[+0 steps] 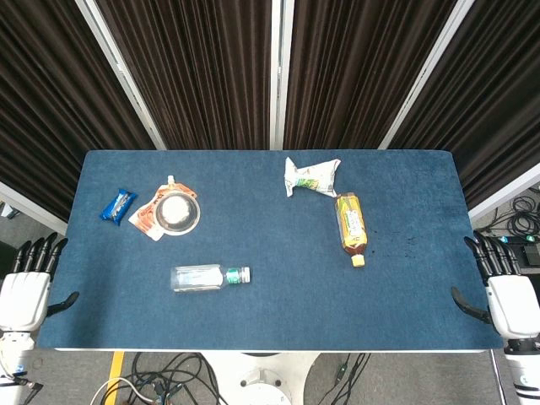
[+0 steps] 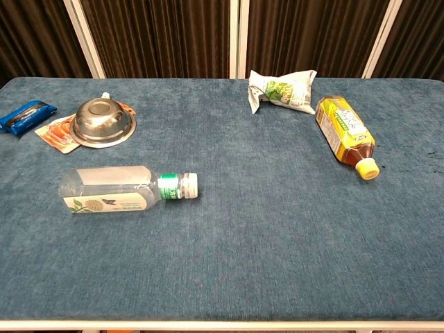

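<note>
Blue cloth covers the table [image 1: 270, 316], where the clear water bottle [image 1: 209, 277] lies on its side, long axis left-to-right, cap toward the right. It is nearer the left hand [image 1: 25, 291] than the right hand [image 1: 506, 297] (both off the table's edges, fingers spread, holding nothing).

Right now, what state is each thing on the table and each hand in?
Clear bottle: on its side, capped.
Yellow bottle: on its side, capped.
Steel bowl: upside down on an orange pouch.
White bag: crumpled.
Blue packet: flat.
Left hand: open.
Right hand: open.
</note>
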`<state>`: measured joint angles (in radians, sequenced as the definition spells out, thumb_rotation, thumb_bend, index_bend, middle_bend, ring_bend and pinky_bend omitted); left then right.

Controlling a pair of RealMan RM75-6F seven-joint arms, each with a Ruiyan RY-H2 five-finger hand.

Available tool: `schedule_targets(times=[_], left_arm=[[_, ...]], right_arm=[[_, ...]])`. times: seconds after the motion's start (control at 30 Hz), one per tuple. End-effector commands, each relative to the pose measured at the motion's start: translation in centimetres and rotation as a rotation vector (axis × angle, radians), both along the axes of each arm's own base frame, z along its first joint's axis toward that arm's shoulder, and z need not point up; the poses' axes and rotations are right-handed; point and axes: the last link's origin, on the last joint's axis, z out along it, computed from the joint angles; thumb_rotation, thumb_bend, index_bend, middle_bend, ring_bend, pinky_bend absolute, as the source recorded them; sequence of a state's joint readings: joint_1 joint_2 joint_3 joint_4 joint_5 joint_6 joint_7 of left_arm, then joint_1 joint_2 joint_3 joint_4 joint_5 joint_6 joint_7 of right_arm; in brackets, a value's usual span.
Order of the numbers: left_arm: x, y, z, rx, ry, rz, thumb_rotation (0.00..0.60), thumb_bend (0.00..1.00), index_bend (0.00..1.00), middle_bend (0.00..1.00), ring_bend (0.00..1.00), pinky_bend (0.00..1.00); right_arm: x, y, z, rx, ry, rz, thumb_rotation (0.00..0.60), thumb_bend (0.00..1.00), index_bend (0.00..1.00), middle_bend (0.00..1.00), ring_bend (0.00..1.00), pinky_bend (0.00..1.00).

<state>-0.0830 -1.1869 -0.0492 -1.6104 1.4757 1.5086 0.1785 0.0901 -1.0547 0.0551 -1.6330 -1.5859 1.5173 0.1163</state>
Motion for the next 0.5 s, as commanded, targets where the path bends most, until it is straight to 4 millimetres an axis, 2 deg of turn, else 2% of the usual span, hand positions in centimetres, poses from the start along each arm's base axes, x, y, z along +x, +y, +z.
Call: schedule_targets(times=[0.03, 0.33, 0.5], left_arm=[[-0.2, -0.2, -0.2, -0.004, -0.004, 0.015, 0.6, 0.15, 0.08, 0.0, 0.0, 0.0], [-0.2, -0.4, -0.3, -0.013, -0.006, 0.026, 0.6, 0.15, 0.08, 0.0, 0.0, 0.0], [1.2, 1.2, -0.6, -0.062, -0.022, -0.045, 0.6, 0.15, 0.08, 0.0, 0.0, 0.0]], right_arm=[[-0.1, -0.4, -0.5, 0.03, -0.001, -0.004, 0.6, 0.25, 0.0, 0.0, 0.0, 0.0], [0.2, -0.8, -0.3, 0.027, -0.007, 0.018, 0.6, 0.25, 0.0, 0.0, 0.0, 0.0], [0.3, -0.7, 0.5, -0.006, -0.001, 0.027, 0.6, 0.25, 0.0, 0.0, 0.0, 0.0]])
